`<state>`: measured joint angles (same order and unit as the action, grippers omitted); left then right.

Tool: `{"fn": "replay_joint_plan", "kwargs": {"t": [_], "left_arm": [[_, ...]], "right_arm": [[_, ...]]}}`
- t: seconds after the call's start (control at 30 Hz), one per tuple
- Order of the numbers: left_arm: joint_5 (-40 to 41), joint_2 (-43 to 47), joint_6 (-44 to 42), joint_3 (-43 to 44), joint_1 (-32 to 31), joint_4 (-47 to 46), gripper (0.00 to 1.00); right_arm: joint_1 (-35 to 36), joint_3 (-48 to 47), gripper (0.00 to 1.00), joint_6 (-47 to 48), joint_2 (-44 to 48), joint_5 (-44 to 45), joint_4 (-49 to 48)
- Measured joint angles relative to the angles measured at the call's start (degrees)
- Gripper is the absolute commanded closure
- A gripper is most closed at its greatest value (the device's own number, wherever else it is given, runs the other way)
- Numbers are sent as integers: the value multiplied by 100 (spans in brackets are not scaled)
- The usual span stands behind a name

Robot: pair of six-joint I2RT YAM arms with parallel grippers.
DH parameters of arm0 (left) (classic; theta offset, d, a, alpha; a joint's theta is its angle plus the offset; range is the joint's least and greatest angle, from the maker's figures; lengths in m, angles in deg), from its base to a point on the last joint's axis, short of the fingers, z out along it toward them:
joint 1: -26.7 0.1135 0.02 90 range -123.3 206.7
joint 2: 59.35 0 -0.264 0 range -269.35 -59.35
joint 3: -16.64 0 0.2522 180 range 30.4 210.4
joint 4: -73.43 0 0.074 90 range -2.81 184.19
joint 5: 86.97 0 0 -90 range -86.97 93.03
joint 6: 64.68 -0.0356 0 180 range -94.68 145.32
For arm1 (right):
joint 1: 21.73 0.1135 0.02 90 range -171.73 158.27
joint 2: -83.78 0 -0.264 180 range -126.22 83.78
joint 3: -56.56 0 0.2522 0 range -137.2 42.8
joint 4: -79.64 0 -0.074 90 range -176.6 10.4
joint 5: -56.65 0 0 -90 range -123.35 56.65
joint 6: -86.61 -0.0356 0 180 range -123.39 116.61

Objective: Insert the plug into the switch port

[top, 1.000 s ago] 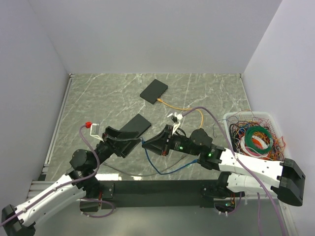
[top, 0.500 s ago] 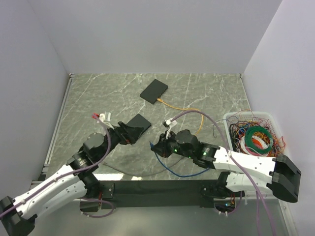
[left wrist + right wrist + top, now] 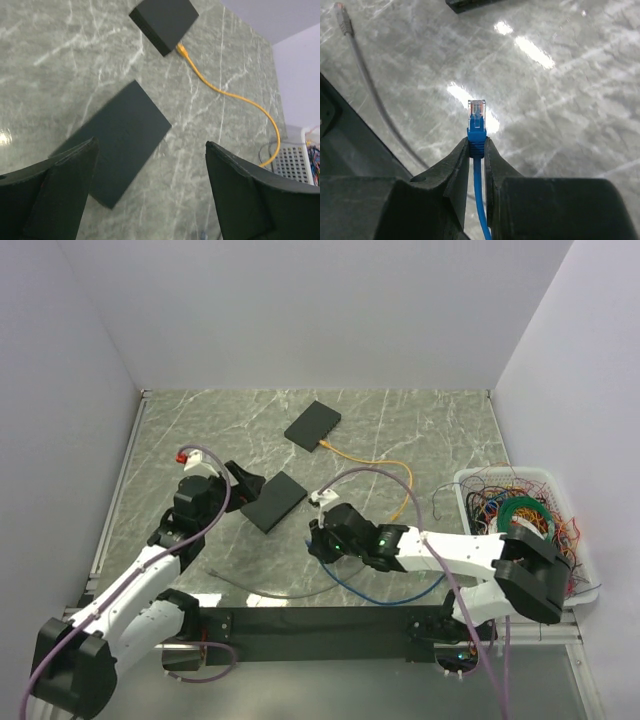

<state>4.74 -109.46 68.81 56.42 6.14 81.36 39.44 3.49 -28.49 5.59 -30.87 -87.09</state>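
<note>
The switch (image 3: 272,501), a flat black box, lies on the marble table; it also shows in the left wrist view (image 3: 120,142). My left gripper (image 3: 245,483) hangs open just left of it, and its wide-apart jaws (image 3: 151,143) hold nothing. My right gripper (image 3: 315,537) sits right of the switch and is shut on the blue plug (image 3: 477,119). The plug's clear tip sticks out past the fingertips (image 3: 462,150). Its blue cable (image 3: 350,585) trails behind. The switch's ports do not show.
A second black box (image 3: 313,425) lies farther back with an orange cable (image 3: 225,92) plugged into it. A loose grey cable (image 3: 260,590) lies near the front edge, its plug end (image 3: 340,15) on the table. A white basket (image 3: 470,478) of tangled cables stands at right.
My left gripper opened a little wider and drew back to the left. The switch still lies flat. My right gripper moved slightly right and nearer with the plug.
</note>
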Motion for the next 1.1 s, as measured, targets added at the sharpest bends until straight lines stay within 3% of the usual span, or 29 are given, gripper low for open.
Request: {"fn": "replay_joint_plan", "kwargs": {"t": [0.2, 0.43, 0.63, 1.1], "left_arm": [[-400, -667, -234, -236, 476, -997, 11], [-890, -1620, -203, -533, 990, -2135, 5], [-1305, -2559, -122, -557, 1165, -2977, 6], [-1600, -3042, -146, -621, 1165, -3790, 8]], "right_arm": [[2, -621, 100, 184, -737, 35, 87], [2, -1283, 100, 393, -1506, 166, 354], [2, -2000, 100, 555, -2201, 269, 660], [2, -3340, 100, 778, -3279, 590, 1576]]}}
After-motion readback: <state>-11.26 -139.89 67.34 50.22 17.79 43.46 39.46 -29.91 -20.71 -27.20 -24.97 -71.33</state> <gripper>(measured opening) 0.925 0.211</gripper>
